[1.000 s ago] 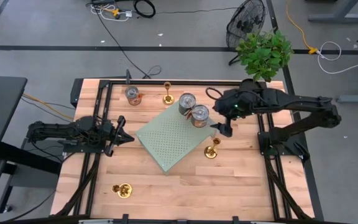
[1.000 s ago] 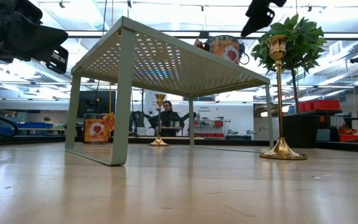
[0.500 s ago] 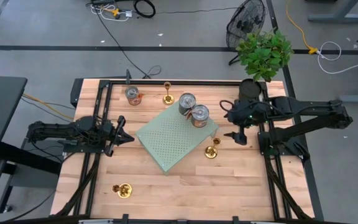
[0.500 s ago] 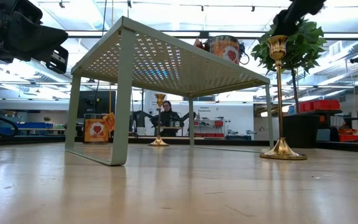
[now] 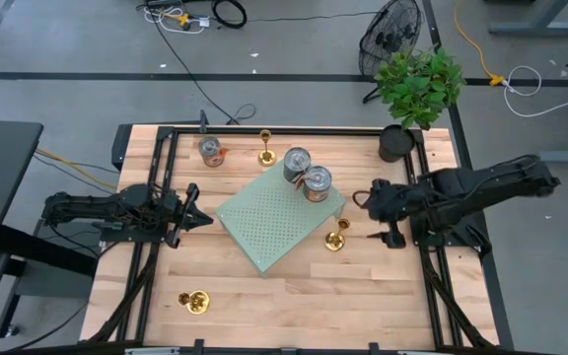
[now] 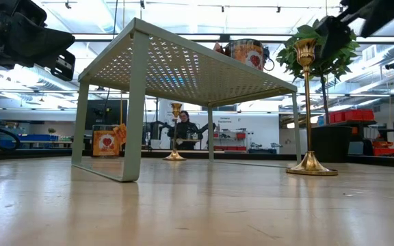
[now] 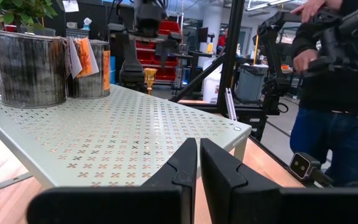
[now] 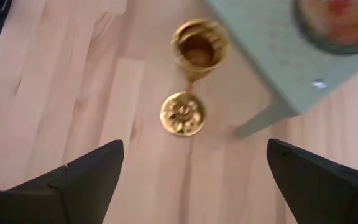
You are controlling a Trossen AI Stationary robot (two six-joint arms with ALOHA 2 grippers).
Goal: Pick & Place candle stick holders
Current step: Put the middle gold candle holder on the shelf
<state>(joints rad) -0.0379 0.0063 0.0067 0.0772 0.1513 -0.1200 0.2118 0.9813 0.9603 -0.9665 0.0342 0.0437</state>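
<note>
Three gold candle stick holders show in the high view. One [image 5: 336, 237] stands on its round base by the right corner of the green perforated shelf [image 5: 279, 219]. One [image 5: 264, 148] stands at the far edge, and one [image 5: 195, 299] is near the front left. My right gripper [image 5: 390, 237] is open, just right of the first holder. The right wrist view looks down on this holder [image 8: 191, 81] from above, past the spread fingers [image 8: 194, 149]. My left gripper [image 5: 200, 219] is shut and empty, left of the shelf.
Two tin cans [image 5: 306, 173] stand on the shelf's far corner, and a third [image 5: 210, 151] stands on the table at the far left. A potted plant [image 5: 417, 89] is at the far right corner. A person [image 7: 334, 93] stands beyond the table.
My right gripper has moved from over the shelf's right corner toward the table's right and near edges. It now sits right of the nearby candle stick holder. The holders, cans and shelf have stayed in place.
</note>
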